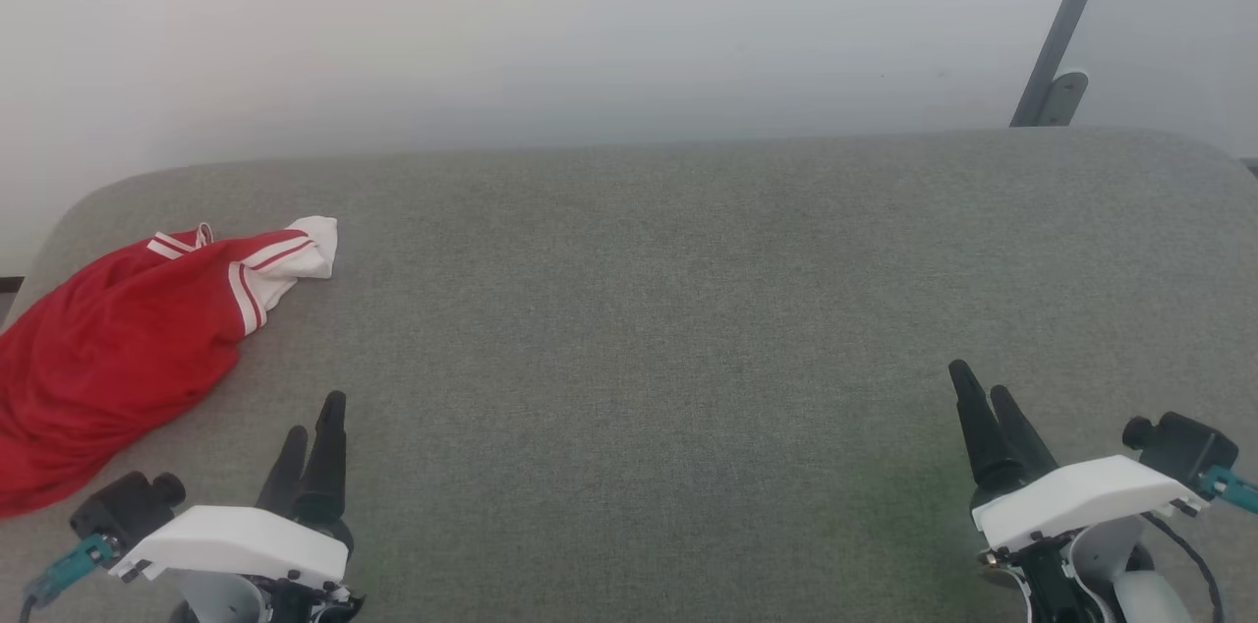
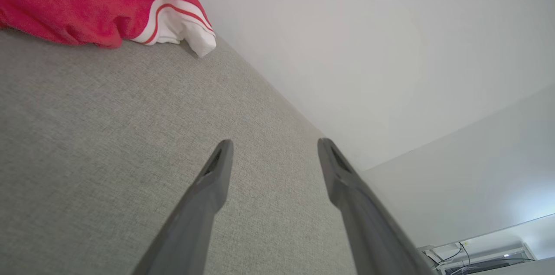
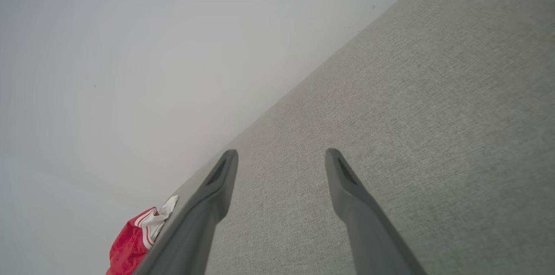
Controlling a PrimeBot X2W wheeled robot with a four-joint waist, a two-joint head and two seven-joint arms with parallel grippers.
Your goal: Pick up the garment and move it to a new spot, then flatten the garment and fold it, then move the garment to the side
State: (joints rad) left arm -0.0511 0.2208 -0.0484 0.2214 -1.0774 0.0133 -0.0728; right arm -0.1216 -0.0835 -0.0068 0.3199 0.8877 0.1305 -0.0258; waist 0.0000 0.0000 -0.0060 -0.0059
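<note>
**A:** Left pincer [image 1: 316, 417] sits low at the near left, jaws standing wide with nothing between them. We see plain grey surface [image 2: 108, 136] through the gap.

**B:** And the right pincer [image 1: 980, 379] matches it at the near right, spread wide and empty too.

**A:** Now the garment [image 1: 108, 358]: a red heap along the left edge of the surface, apart from both pincers, its near end running off the left side of our head view.

**B:** We read its long axis as a diagonal, from near left up to far right, ending in the white sleeve [image 1: 305, 250].

**A:** So from the left pincer it lies to the left and a little farther off. It's near, but not touching.

**B:** The right pincer is well apart, the whole width of the surface away. We'd call this the left arm's reach, likely for that sleeve end.
</note>
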